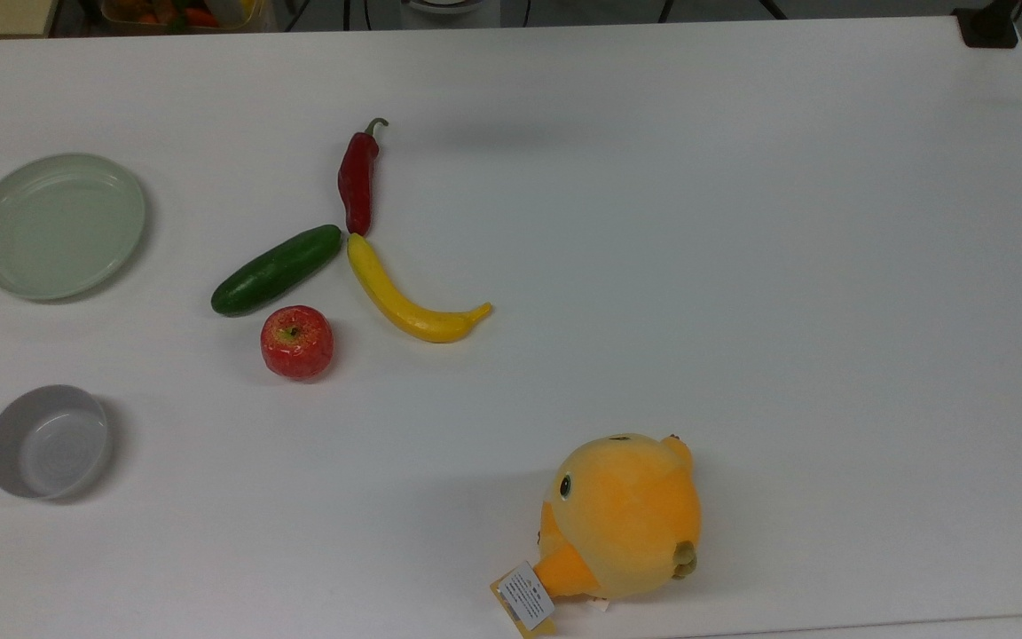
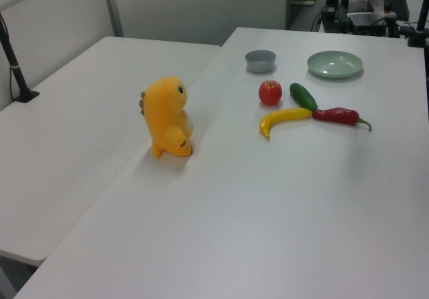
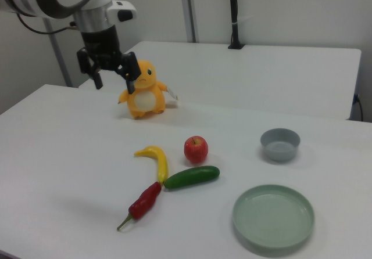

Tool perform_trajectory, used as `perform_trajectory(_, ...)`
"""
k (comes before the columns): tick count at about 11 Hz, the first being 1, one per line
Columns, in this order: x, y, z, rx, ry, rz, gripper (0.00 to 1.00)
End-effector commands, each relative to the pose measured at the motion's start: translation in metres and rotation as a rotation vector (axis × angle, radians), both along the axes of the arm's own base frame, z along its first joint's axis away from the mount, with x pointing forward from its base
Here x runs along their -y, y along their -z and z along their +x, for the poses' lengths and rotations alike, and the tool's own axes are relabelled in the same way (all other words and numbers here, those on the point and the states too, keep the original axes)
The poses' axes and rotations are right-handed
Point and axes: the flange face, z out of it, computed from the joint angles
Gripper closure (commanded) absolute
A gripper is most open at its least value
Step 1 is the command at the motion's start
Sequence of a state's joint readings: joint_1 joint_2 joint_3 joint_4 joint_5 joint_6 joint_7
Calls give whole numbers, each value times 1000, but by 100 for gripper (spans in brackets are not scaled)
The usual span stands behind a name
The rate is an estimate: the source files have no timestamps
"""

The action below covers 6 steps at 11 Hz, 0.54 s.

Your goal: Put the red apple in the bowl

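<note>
The red apple (image 1: pixel 297 342) (image 2: pixel 270 92) (image 3: pixel 196 149) rests on the white table beside the cucumber's end. The grey bowl (image 1: pixel 48 441) (image 2: pixel 260 60) (image 3: pixel 280 144) stands empty, away from the apple, at the top view's lower left. In the right view my gripper (image 3: pixel 114 76) hangs open high above the table at the upper left, in front of the plush toy, far from the apple, with nothing between its fingers.
A green cucumber (image 1: pixel 277 269), a yellow banana (image 1: pixel 409 301) and a dark red chili pepper (image 1: pixel 358 176) lie fanned out beside the apple. A pale green plate (image 1: pixel 57 225) sits beyond the bowl. An orange plush toy (image 1: pixel 622 516) stands near the table's edge.
</note>
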<state>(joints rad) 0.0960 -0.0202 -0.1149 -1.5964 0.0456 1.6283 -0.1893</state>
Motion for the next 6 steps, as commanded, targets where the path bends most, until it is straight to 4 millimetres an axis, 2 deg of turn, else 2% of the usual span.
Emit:
perform_trajectory(1, 15, 5, 38, 95, -2, -24, 0)
perform_trajectory(3, 31, 20, 66, 192, 29, -35, 0)
perform_trajectory(6, 54, 65, 100, 241, 69, -49, 0)
